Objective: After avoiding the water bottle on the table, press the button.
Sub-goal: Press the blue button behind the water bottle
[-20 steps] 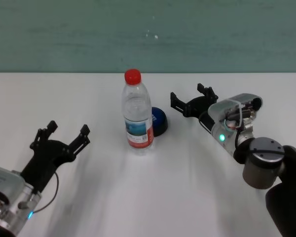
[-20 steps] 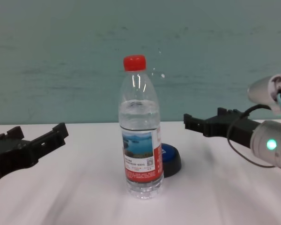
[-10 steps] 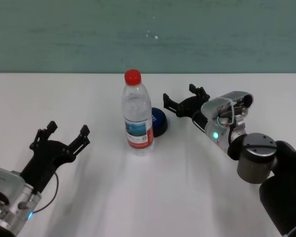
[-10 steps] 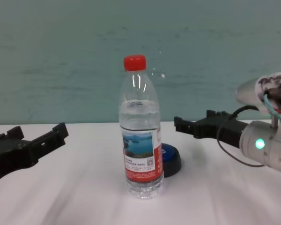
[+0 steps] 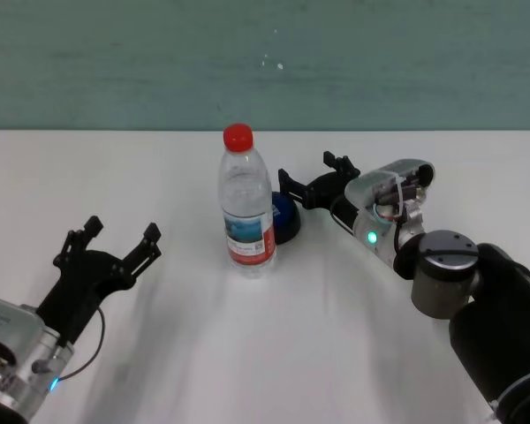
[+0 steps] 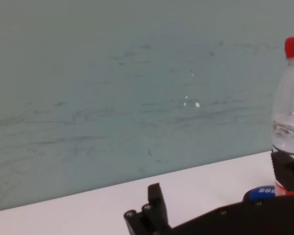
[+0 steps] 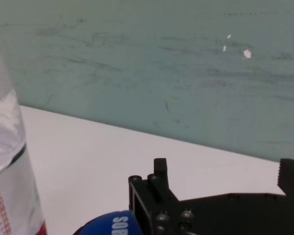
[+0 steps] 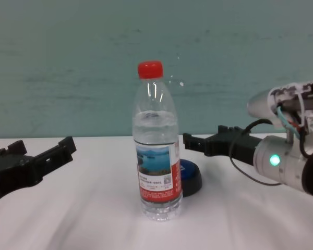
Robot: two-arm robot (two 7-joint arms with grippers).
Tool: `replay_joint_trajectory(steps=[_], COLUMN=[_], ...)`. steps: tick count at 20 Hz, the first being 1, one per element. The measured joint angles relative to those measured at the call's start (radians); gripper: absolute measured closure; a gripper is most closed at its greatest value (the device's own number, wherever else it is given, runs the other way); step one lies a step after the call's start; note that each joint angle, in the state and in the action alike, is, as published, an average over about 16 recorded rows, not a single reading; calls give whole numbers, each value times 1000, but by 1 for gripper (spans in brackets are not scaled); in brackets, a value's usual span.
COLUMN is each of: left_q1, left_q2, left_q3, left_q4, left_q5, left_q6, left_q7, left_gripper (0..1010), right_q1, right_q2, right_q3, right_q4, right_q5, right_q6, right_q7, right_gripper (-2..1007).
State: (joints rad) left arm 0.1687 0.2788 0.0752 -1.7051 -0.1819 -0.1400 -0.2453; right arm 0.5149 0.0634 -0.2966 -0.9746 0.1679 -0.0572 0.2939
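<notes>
The right gripper has advanced, fingers spread, over the low blue domed button. The tall clear red-capped water bottle stands just beside it. The left gripper rests released.

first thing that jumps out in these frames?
The water bottle with its red cap stands upright mid-table, tallest thing there, with the blue button tucked just behind it to its right. The right claw, open, reaches in from the right above the button; the left claw sits open and idle near the table's left front.

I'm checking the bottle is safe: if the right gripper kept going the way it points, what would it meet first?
Probably the green wall behind the table: the open right gripper hovers just above the blue domed push-button's far edge. The clear red-capped water bottle stands off to the left; depth is unclear.
</notes>
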Motion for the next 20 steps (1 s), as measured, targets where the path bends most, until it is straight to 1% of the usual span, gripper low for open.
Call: replay_joint_trajectory(steps=[5, 11, 16, 20], left_q1=[0, 0, 0, 0], left_q2=[0, 0, 0, 0], left_q3=[0, 0, 0, 0], left_q4=[0, 0, 0, 0], left_q5=[0, 0, 0, 0], left_q6=[0, 0, 0, 0], left_q7=[0, 0, 0, 0], left_gripper=[0, 0, 0, 0], right_q1=[30, 58, 74, 80], right_q2=[-11, -22, -29, -33], right_q3=[-6, -7, -6, -5], right_q4=[59, 123, 163, 183], right_q5=[1, 4, 8, 11], right_q6=[-7, -10, -12, -12], right_q7=[8, 17, 25, 30], right_gripper=[1, 1, 1, 1])
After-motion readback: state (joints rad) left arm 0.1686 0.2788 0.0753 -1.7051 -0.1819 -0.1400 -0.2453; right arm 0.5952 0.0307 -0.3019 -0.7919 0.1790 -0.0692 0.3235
